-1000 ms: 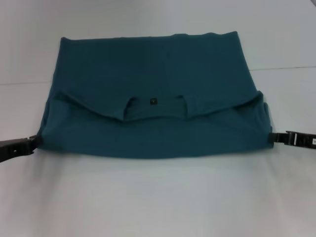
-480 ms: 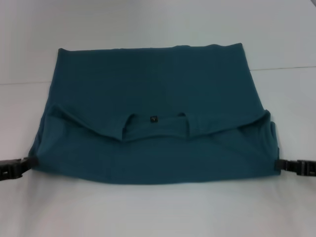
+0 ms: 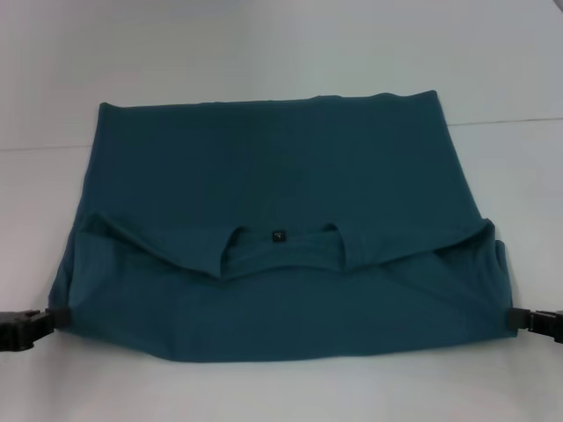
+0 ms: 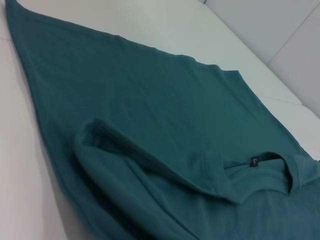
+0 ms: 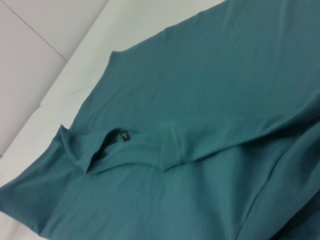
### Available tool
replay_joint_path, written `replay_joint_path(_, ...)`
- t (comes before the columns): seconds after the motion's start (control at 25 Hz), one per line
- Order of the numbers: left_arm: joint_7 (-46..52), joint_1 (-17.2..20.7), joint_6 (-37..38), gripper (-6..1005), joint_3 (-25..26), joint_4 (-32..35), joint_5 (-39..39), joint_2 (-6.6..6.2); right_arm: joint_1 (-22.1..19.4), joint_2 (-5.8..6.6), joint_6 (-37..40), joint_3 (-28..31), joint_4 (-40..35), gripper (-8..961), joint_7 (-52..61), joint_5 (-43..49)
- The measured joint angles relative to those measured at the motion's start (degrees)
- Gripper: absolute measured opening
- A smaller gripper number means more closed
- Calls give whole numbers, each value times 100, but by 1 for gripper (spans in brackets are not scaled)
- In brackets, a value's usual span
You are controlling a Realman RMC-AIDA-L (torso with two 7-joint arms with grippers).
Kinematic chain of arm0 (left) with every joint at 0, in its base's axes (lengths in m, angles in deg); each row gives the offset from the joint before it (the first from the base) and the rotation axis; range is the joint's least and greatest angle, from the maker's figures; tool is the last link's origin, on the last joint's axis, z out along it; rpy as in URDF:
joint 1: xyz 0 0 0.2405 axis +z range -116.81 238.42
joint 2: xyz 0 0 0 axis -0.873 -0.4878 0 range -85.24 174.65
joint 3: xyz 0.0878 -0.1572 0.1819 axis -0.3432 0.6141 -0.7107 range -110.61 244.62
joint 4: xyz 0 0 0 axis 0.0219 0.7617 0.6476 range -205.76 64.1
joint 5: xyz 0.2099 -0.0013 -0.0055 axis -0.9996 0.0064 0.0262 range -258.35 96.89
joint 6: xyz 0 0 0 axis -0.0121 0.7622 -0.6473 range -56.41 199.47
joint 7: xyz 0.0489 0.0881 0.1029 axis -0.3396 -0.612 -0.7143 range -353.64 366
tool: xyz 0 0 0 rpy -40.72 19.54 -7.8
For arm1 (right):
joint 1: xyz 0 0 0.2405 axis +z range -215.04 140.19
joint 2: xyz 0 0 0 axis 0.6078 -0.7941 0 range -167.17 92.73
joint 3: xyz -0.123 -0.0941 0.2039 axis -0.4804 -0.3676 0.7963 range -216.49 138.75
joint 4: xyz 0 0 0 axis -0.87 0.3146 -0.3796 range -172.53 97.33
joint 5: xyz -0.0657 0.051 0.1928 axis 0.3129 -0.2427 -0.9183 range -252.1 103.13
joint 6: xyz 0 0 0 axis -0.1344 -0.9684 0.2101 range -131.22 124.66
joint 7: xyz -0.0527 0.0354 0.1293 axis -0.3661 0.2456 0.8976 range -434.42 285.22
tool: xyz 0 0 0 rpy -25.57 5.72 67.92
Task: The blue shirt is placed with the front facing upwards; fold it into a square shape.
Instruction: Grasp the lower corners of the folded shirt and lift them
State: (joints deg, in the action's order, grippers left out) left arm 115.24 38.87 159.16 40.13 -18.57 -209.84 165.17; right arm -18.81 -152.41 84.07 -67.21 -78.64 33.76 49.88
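The blue shirt (image 3: 281,176) lies spread on the white table, plain teal side up. Its collar end is folded over toward me, and the neck opening with a small dark label (image 3: 277,236) shows at the fold. My left gripper (image 3: 53,318) is at the shirt's near left corner, shut on the cloth. At the near right corner, my right gripper (image 3: 513,320) is likewise shut on the cloth. The left wrist view shows the shirt (image 4: 150,100) and label (image 4: 255,161). The shirt (image 5: 215,90) and label (image 5: 124,135) also fill the right wrist view. Neither wrist view shows fingers.
The white table top (image 3: 281,53) surrounds the shirt, with a thin seam line (image 3: 506,121) running across it at the far right. Bare surface lies between the shirt's near edge and the table's front.
Both grippers have moved toward me along the shirt's sides. The folded near edge and collar came with them, and the whole shirt slid slightly nearer.
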Motion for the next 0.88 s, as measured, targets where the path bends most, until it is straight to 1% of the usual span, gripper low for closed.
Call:
replay_joint_path(0.24,-7,25,161,4,94,6,-138,-5,-53,5,54,78,0,7,-28,34)
replay_joint_path(0.44,-22,122,196,4,124,66,-154,-6,-96,5,78,82,0,7,-30,35)
replay_joint_path(0.88,-150,154,554,3,282,107,-411,-46,-235,6,402,89,0,6,-182,36)
